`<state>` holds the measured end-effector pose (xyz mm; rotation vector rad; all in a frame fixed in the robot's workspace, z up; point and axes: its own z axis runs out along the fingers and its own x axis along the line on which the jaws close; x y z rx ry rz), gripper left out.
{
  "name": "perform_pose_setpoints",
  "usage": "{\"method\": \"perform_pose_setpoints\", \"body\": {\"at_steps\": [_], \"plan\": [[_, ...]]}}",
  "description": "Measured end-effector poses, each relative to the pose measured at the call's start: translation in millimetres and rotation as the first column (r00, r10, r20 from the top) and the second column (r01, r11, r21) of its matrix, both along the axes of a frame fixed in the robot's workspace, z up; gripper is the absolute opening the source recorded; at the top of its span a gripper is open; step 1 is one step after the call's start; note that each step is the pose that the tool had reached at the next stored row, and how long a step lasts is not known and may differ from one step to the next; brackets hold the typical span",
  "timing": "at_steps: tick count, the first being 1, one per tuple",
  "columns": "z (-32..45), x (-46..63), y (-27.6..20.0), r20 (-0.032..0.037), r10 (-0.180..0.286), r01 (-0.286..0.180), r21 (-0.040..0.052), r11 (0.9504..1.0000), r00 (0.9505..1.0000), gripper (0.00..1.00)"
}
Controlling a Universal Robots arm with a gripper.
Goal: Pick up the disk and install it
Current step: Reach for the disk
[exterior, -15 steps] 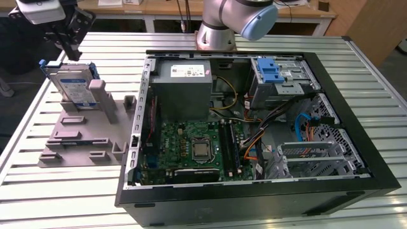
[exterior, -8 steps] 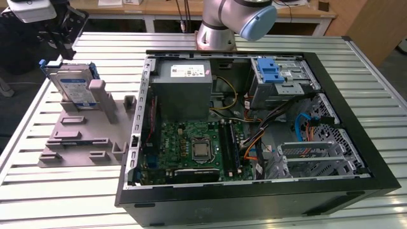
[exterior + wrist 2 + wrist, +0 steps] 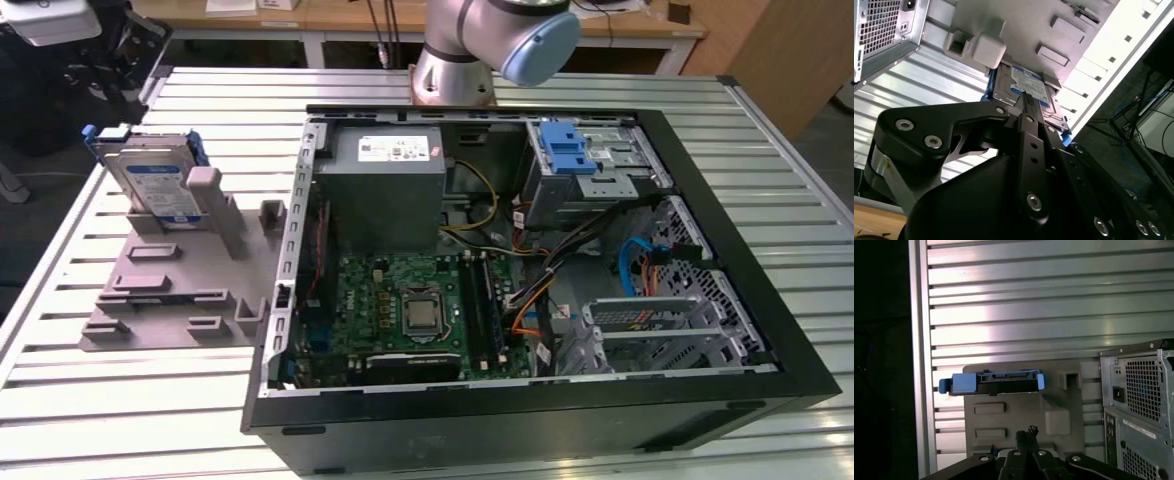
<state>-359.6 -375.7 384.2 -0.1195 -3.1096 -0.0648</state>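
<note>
On the slatted table [image 3: 747, 140], the open computer case [image 3: 534, 410] lay toward the exterior view's right, with a grey holder plate [image 3: 147, 300] at its left. The disk [image 3: 154, 185] stood on edge in that plate, outside the case. In the first wrist view the gripper [image 3: 1026, 432] hung apart from it, jaws together on nothing. I judged this the approach to the pick. A grasp would need the jaws parted and squared to the disk's upper edge.

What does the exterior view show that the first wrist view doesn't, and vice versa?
Exterior view: the open black computer case with its green motherboard, plus the arm's base. First wrist view: the case's perforated grey rear panel and the black end effector. Both: the silver disk in its blue frame, standing on edge in the grey fixture on the slatted metal table.
</note>
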Motion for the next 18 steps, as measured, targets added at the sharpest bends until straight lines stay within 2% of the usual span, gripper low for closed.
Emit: {"method": "perform_pose_setpoints", "body": {"at_steps": [3,8,14,18], "plan": [[-0.6,-5.7,2.2,0.0000,0.000,0.000,-0.0001,1.0000,1.0000,0.11],[-1.6,-12.1,8.7,0.0001,0.000,0.000,0.0000,1.0000,1.0000,0.11],[-3.0,-23.0,21.5,0.0000,0.000,0.000,0.0000,1.0000,1.0000,0.11],[-4.5,-32.7,26.9,-0.0001,0.000,0.000,-0.0001,1.0000,1.0000,0.11]]}}
